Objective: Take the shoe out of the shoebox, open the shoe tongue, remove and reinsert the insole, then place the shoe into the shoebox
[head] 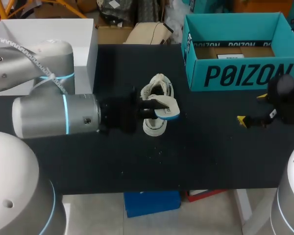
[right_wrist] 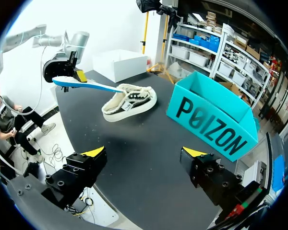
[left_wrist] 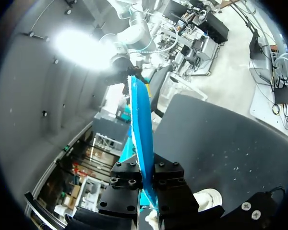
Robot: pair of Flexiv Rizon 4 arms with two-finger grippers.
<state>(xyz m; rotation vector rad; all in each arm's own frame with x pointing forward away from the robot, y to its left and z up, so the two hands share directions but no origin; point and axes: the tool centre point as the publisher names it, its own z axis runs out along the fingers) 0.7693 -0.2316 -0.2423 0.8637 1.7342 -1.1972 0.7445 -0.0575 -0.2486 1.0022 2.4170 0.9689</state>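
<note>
Insole (right_wrist: pixel 89 85): thin, light, probably floppy. My left gripper (left_wrist: pixel 146 178) pinches one end; my right gripper (right_wrist: pixel 145 153) stands spread, empty.

A cream-white low sneaker (head: pixel 159 88) stands upright on the black surface at the centre of the frame. Its insole (head: pixel 167 111), blue with a pale edge, is lifted over the shoe, one end clamped in the jaws of the left gripper (head: pixel 146 105). The teal shoebox (head: pixel 235 73) sits open at the upper right, well apart from the shoe.
</note>
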